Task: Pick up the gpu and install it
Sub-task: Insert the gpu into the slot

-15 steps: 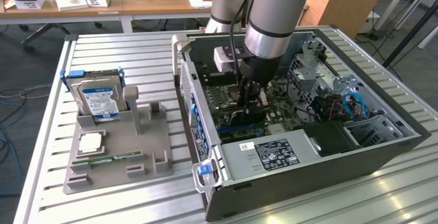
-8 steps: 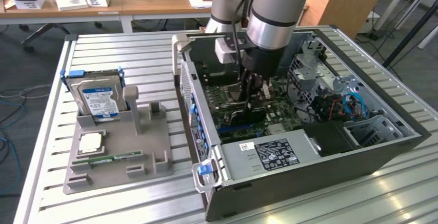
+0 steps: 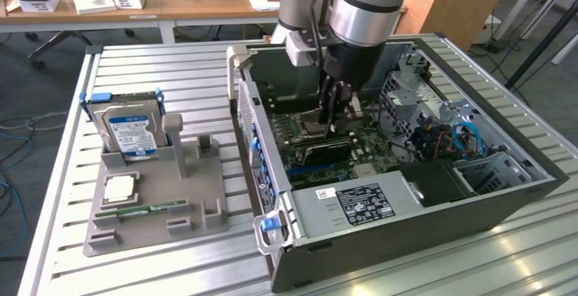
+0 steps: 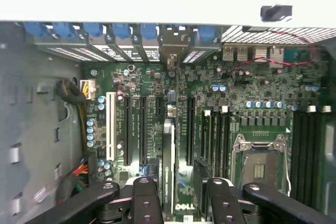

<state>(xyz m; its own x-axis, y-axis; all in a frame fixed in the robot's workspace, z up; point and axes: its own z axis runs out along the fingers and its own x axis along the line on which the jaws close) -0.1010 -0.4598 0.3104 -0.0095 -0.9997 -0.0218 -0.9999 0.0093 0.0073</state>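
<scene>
On the exterior view's left, a grey tray (image 3: 194,194) on the slatted table (image 3: 63,174) holds a hard drive (image 3: 129,130) standing upright, a processor chip (image 3: 120,189) lying flat and a narrow memory stick (image 3: 145,209). To the right stands the open computer case (image 3: 505,208), the middle of its far side hidden behind the robot arm (image 3: 366,5). The arm reaches down inside the case, and its gripper (image 4: 178,203) hides part of the motherboard (image 4: 252,82) beneath. In the wrist view the card (image 4: 169,166) stands on edge in a slot between the black fingers (image 4: 144,203), its long axis running along the slot toward the case's rear brackets; its near end is hidden by the gripper. The jaws are part open on either side of the card, gripping nothing.
</scene>
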